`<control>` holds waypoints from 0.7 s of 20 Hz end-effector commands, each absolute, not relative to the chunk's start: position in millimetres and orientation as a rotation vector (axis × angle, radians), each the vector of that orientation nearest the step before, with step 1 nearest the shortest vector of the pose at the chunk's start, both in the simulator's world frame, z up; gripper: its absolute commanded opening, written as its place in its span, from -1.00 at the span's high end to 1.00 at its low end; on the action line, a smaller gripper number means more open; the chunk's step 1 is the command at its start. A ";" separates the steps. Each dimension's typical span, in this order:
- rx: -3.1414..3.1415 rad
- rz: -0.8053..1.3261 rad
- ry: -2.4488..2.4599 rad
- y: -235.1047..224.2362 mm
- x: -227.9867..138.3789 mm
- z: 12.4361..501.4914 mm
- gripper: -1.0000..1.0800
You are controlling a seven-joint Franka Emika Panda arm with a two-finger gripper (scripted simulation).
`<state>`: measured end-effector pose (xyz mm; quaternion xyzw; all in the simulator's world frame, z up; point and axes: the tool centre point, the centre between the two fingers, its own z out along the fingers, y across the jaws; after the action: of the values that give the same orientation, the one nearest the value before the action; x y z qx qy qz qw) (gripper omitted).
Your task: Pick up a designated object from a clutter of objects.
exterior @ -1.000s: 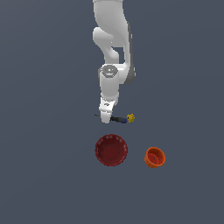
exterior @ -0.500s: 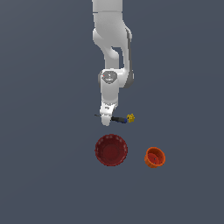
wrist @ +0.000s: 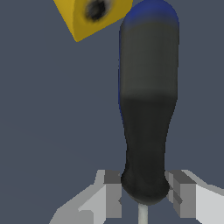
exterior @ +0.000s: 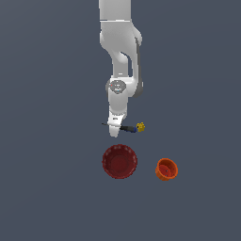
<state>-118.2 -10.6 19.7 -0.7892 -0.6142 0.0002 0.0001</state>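
Arm dropped lower since earlier; claw [wrist: 144, 194] open, straddling screwdriver [wrist: 148, 109] handle near shaft. Grasp step: next, close & lift, avoiding yellow block [wrist: 89, 15].

Screwdriver [wrist: 148, 109]: slim, blue-capped black handle, thin grey shaft; lies flat, handle's shaft end between the gripper's [wrist: 144, 197] fingers, which sit just beside it.
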 end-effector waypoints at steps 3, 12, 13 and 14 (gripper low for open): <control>-2.479 0.000 -1.930 -10.5 -118.1 19.3 1.00; -2.480 -0.001 -1.930 -10.9 -117.3 21.6 1.00; -2.480 -0.001 -1.930 -11.0 -116.8 23.1 1.00; -2.480 -0.001 -1.930 -11.2 -116.2 25.1 1.00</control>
<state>-117.4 -10.9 22.5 -0.7892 -0.6141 0.0003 0.0001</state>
